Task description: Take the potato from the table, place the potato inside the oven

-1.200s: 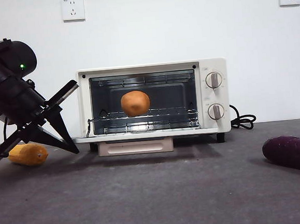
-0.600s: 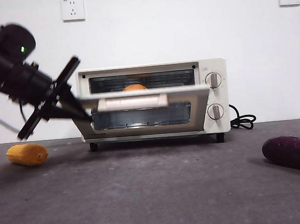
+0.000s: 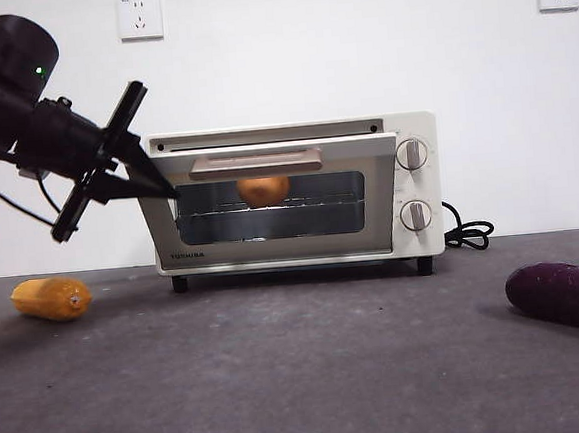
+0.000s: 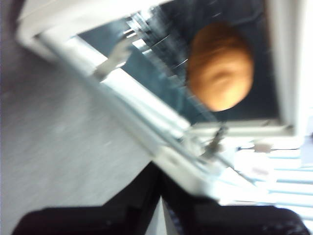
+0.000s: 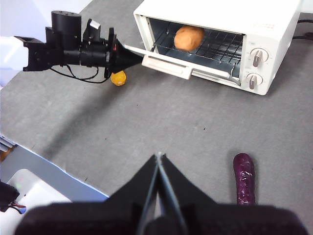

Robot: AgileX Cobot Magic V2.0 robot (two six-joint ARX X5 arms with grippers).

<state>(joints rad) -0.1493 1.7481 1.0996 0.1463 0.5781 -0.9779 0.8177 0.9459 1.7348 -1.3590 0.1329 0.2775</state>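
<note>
Since half second ago, dark glass door (image 3: 268, 203) of cream-white boxy oven (image 3: 298, 194) swung higher, nearly shut. Left gripper (image 3: 162, 189) at door's left edge, jaws pressed together, grasping nothing. Front view: round orange-brown potato (image 3: 263, 189) behind glass. Right wrist view shows potato (image 5: 189, 37) on wire rack. Right gripper (image 5: 158, 159) closed, empty, high over dark grey table (image 3: 302, 376).

We see the potato (image 3: 263, 189) inside the oven (image 3: 293, 194) on the table (image 3: 282, 378). The corn (image 3: 51, 298) lies left, the eggplant (image 3: 567, 296) right.
</note>
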